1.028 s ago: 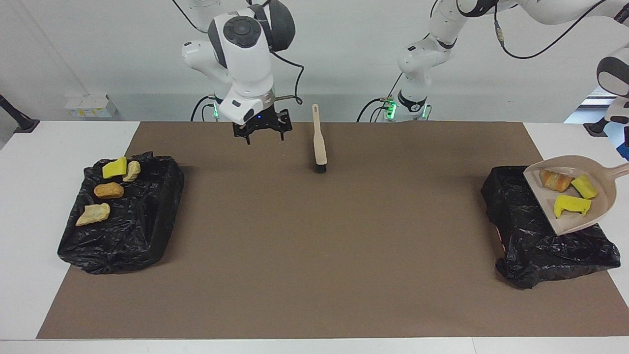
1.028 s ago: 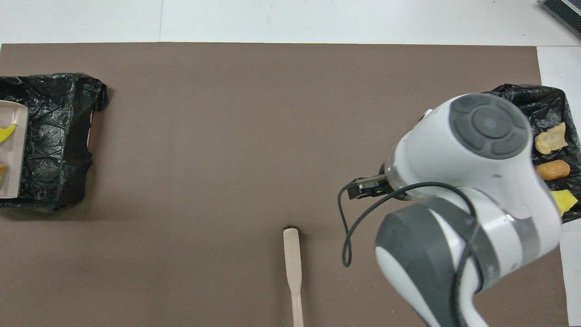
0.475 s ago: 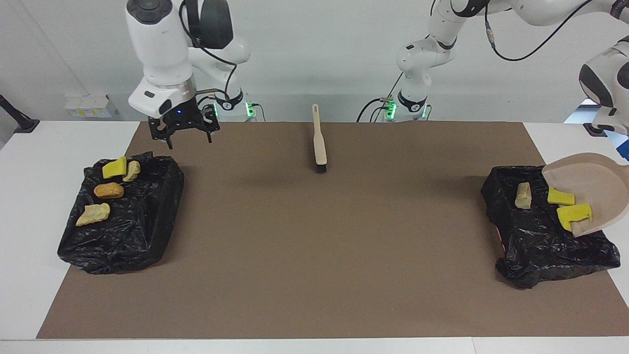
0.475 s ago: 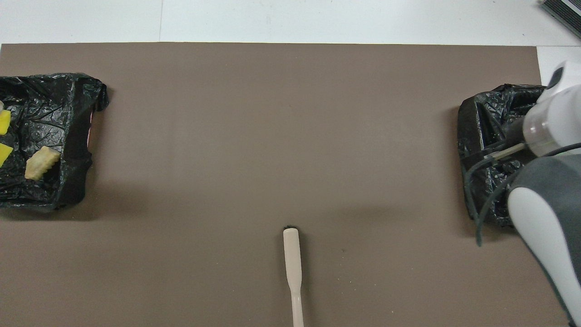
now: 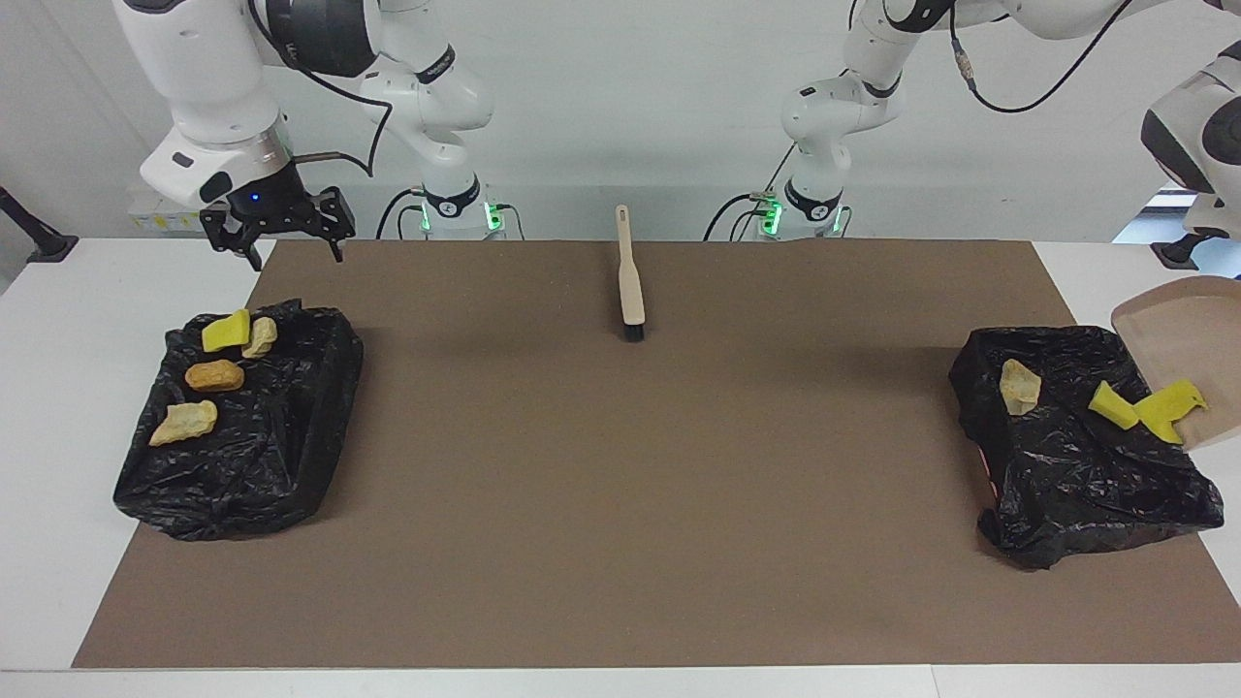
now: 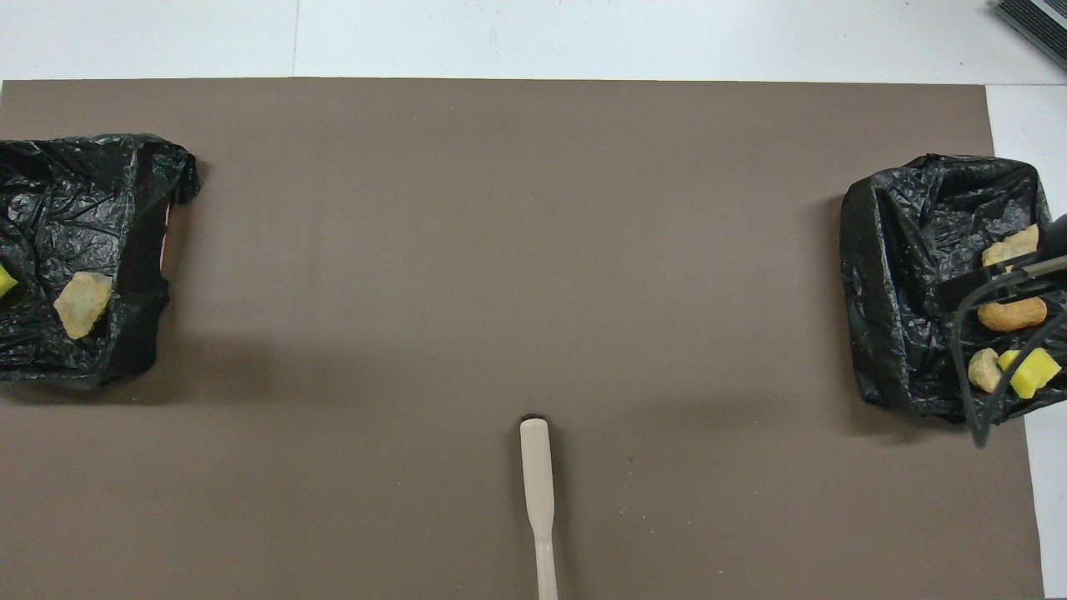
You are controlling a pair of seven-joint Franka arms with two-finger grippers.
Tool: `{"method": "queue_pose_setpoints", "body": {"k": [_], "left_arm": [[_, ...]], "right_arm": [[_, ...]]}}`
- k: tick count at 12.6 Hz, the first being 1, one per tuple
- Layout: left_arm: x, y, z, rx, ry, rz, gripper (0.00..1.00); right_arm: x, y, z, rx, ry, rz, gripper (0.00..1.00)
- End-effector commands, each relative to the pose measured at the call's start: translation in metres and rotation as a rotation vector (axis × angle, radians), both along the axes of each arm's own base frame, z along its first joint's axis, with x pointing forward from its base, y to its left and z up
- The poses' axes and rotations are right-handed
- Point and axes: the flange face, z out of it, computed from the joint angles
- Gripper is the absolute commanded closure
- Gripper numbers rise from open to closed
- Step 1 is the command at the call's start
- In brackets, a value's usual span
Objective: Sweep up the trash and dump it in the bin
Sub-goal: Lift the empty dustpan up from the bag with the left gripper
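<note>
We are tipping the beige dustpan [image 5: 1188,334] steeply over the bag-lined bin [image 5: 1071,465] at the left arm's end so the trash slides out: one tan lump [image 5: 1019,385] is already lying in that bin, and two yellow sponge scraps [image 5: 1149,407] are sitting at the pan's lower lip. Our left gripper is out of view, clenched, presumably on the pan's handle. Our right gripper [image 5: 276,233] is hanging released, holding nothing, near the other bag-lined bin [image 5: 281,436] with four pieces [image 5: 215,374]. The brush [image 5: 630,276] is lying untouched between both.
</note>
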Motion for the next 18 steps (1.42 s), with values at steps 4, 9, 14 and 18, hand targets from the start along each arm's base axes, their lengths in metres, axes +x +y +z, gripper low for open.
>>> {"method": "queue_pose_setpoints", "body": {"k": [4,9,14,18], "left_arm": [[-0.021,-0.059,-0.009,0.129,-0.147,0.104,1.0],[-0.018,-0.069,0.006,-0.005,-0.195,0.141,1.0],[-0.017,-0.09,-0.024,-0.409,-0.205,0.232,1.0],[-0.022,-0.119,-0.063,-0.578,-0.225,0.386,1.0]], "right_arm": [[-0.006,0.007,0.0,0.03,0.015,-0.088,0.0],[-0.006,0.006,-0.001,0.03,0.016,-0.088,0.0],[0.0,0.003,0.001,0.024,-0.018,-0.092,0.0],[-0.003,0.016,0.001,0.028,-0.02,-0.199,0.0]]}}
